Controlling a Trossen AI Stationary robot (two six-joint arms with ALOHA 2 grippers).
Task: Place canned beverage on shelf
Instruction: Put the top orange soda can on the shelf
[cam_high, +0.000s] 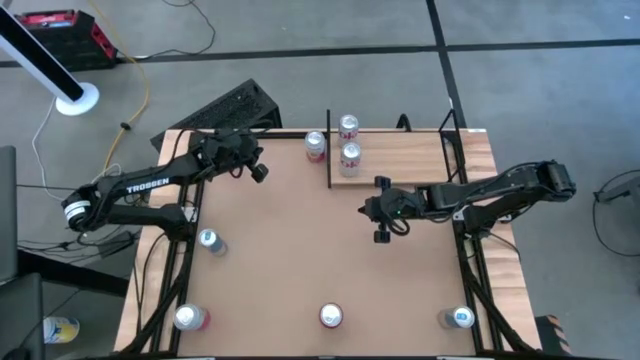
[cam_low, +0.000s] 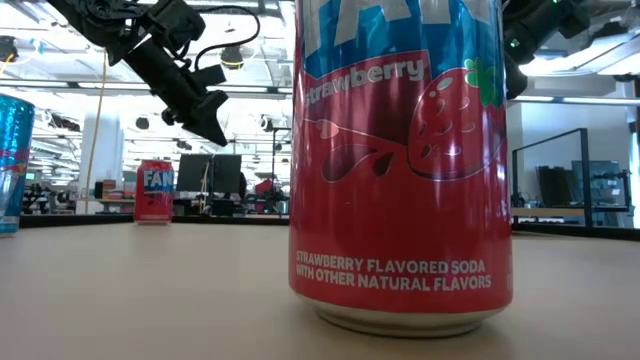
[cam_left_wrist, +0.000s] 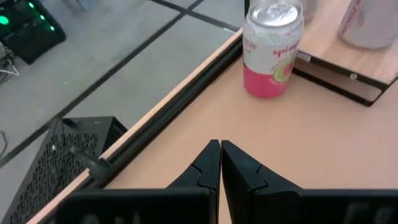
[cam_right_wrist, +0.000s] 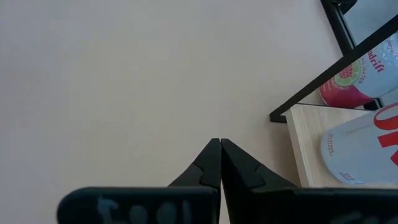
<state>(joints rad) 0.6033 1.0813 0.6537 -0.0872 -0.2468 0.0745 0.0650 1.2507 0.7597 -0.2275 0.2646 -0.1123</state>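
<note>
The shelf (cam_high: 400, 158) is a pale wood plank with thin black posts at its ends, at the table's (cam_high: 290, 260) far edge; two cans stand on it, one white-and-red (cam_high: 350, 158), another (cam_high: 347, 127) behind; a pink-and-white can (cam_high: 315, 146) stands on the table just beside its left end; the right gripper (cam_high: 382, 208) hovers empty near the shelf's front, fingers pressed together; the left gripper (cam_high: 252, 160), likewise pinched closed and empty, sits near the pink can.

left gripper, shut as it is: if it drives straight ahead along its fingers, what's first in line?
Probably the pink-and-white soda can standing on the tabletop beside the pale wood shelf; it sits slightly off the left gripper axis, so a near miss is possible.
</note>
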